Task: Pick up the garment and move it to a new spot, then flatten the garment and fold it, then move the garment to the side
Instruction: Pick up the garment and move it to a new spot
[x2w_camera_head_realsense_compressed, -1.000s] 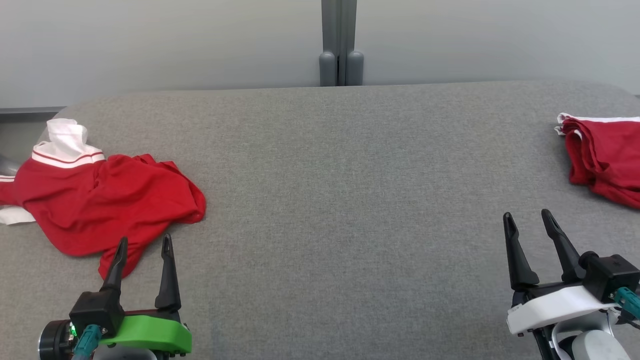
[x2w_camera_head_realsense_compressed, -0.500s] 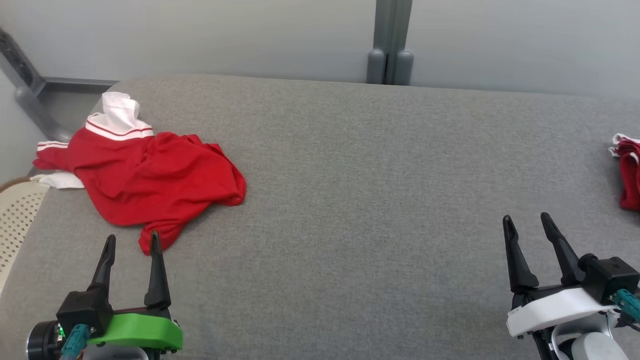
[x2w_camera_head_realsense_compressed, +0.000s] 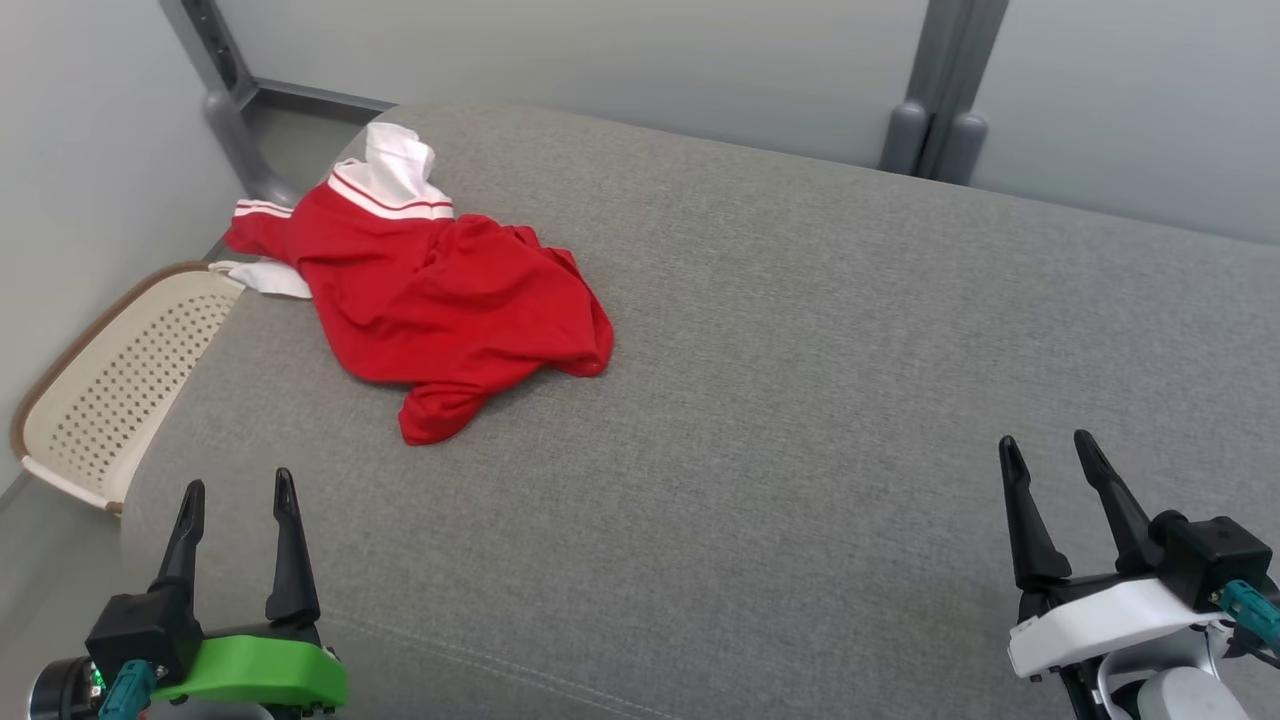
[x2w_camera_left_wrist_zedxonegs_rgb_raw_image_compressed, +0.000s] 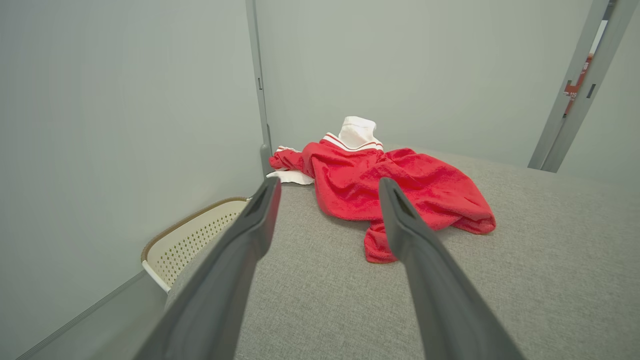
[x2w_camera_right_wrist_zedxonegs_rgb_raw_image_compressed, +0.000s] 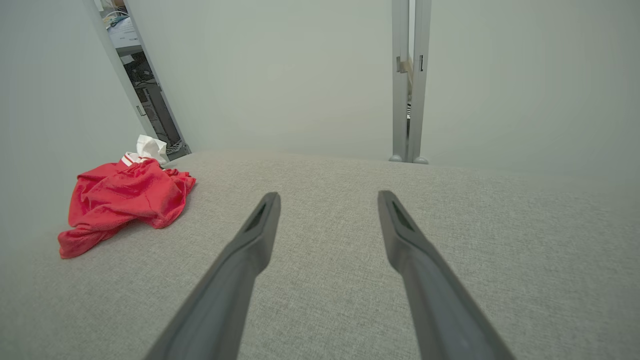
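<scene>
Head view: your red garment (x2w_camera_head_realsense_compressed: 440, 300) lies crumpled at the table's (x2w_camera_head_realsense_compressed: 800, 400) far left; left gripper (x2w_camera_head_realsense_compressed: 236, 491) and right gripper (x2w_camera_head_realsense_compressed: 1047, 450) both spread, holding nothing.

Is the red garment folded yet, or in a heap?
In a heap, unfolded: the red garment lies bunched and wrinkled on the grey fabric surface, its white trim poking up.
</scene>
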